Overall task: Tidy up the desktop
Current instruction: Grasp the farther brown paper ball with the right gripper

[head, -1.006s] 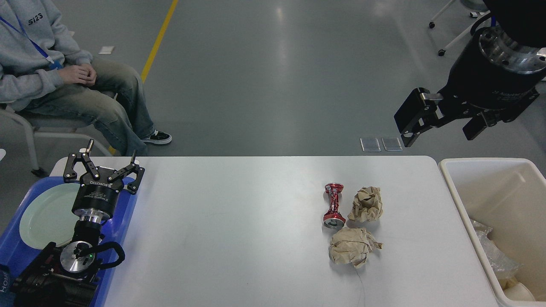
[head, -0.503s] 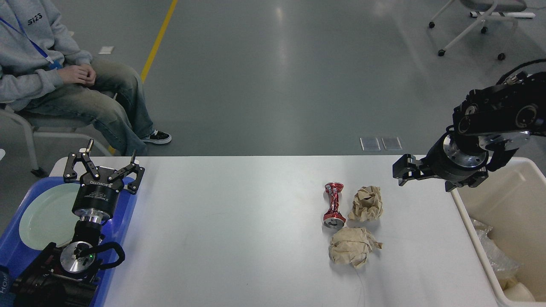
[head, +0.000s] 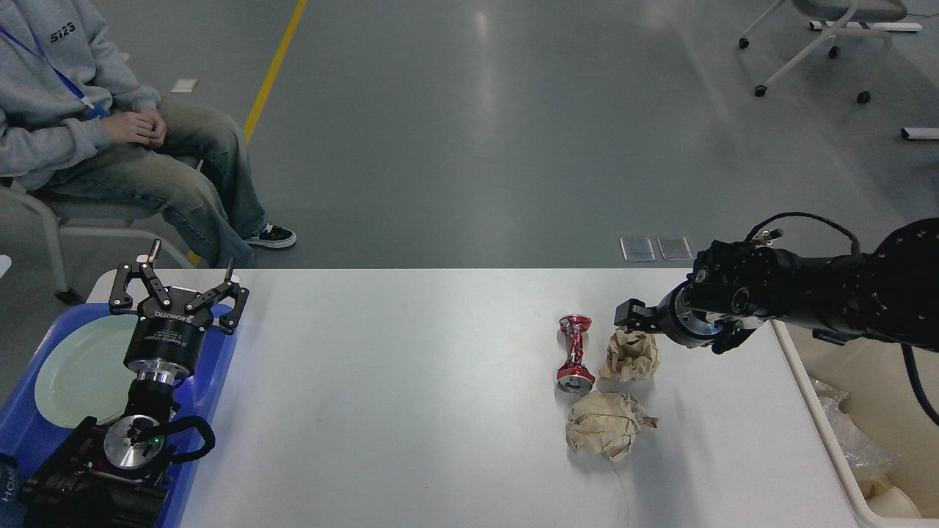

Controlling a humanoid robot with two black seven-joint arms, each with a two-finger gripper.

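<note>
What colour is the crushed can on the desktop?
Red, with silver ends; the can shows in the head view.

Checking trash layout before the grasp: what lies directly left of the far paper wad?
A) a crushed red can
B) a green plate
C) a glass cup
A: the crushed red can lies on the desktop just left of the far paper wad.

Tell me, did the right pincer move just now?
Yes. The right pincer came down and leftward, from high above the bin to just over the farther paper ball on the desktop.
</note>
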